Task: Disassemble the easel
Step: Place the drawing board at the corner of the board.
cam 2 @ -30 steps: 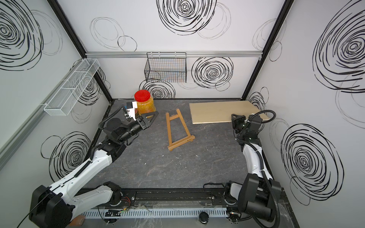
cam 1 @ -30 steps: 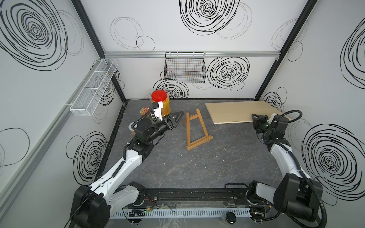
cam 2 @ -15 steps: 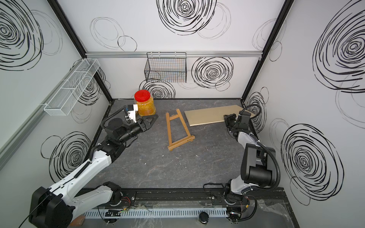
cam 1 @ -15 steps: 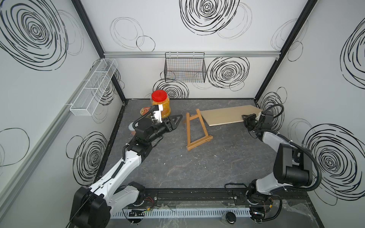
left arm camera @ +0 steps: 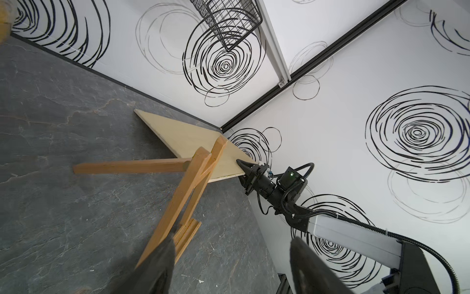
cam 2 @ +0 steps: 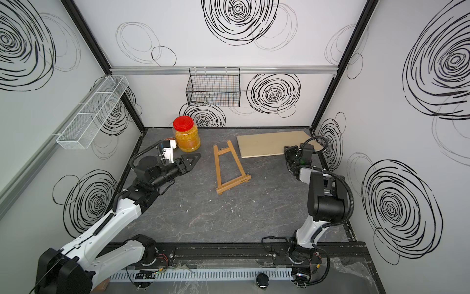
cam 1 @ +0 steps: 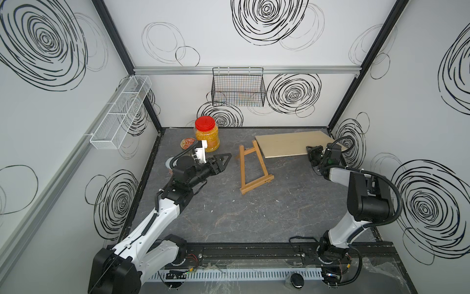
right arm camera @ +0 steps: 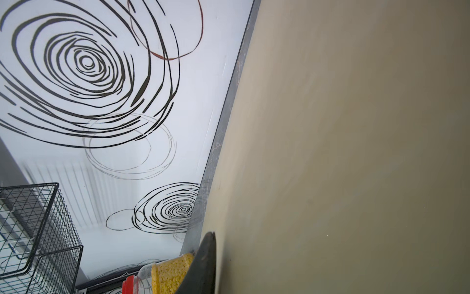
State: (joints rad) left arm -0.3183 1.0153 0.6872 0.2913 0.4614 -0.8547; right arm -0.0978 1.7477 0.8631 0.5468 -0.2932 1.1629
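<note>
Spread wide and holding nothing, the left jaws hover in both top views above the dark worktop [cam 1: 254, 219]. They are just in front of the red-lidded jar [cam 1: 206, 135] of yellow grains and point toward the easel [cam 1: 257, 185], with a clear gap left before its nearest slat. The easel stands alone near the middle of the worktop, between the two arms. Its ledge strip faces the camera, and its top is close beside the left corner of the pale plywood board [cam 1: 292, 143], which is held up at the back right. The right jaws are pressed together on that board's near edge, close to its right corner by the side wall. A black wire basket [cam 1: 237, 87] hangs on the back wall and a white mesh rack [cam 1: 119, 113] on the left wall. In the left wrist view the two dark fingertips [left arm camera: 155, 269] stand far apart with only air between them. Beyond them the easel [left arm camera: 183, 191] is propped on its rear leg, which slants down to the worktop. Farther off, the right jaws pinch the corner of the plywood board [left arm camera: 188, 137], one tip above its face and one below. In the right wrist view the plywood board [right arm camera: 356, 152] fills most of the picture, very close and at a slant. One dark fingertip [right arm camera: 203, 262] lies against its face, and the other is hidden behind the board. The jar [right arm camera: 170, 275] and the wire basket [right arm camera: 33, 229] show past its edge.
</note>
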